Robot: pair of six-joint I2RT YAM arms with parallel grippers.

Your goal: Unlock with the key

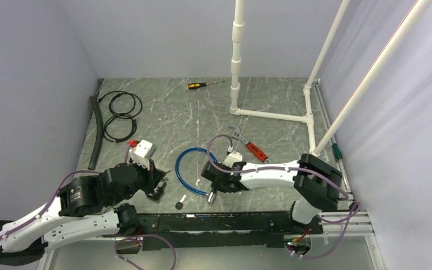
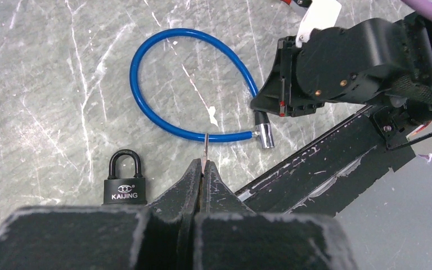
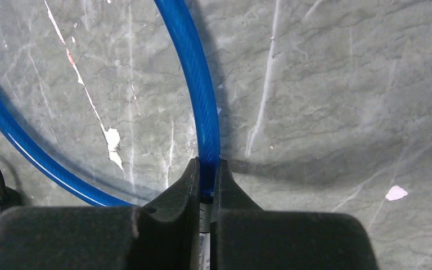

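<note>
Grey marbled table (image 1: 163, 107), 2 arms reaching in from the near edge.

Left gripper (image 2: 203, 170) pinched fully shut on a key (image 2: 206, 147). Thin metal blade poking out past the fingertips, aimed toward a blue cable (image 3: 199, 95).

Right gripper (image 3: 205, 179) closed on that cable, jaws squeezing it near 1 end, low over the table. Cable lying in a loop between the 2 arms, with its silver end (image 2: 265, 135) just beyond the right gripper's hold.

Black padlock (image 2: 125, 181) marked "KAIJING", flat on the table just beside the left gripper, shackle up, apart from the cable.

Cannot tell from these views which of the 2 takes the key. Judging by the right gripper's hold, probably the cable's silver end.

Step in hand, as a judgement: steadying the lock so the key can enter. To do it well:
- Hold the cable firmly and close to the silver end, so it cannot swing.
- Raise and turn that end until its opening faces the blade.
- Check that the blade sits straight in the pads, not tilted.
- Bring the key in slowly along the opening's line.
- Push fully home before twisting, then turn with the wrist alone.

Main risk: the thin key slipping or rotating between the pads under load.
</note>
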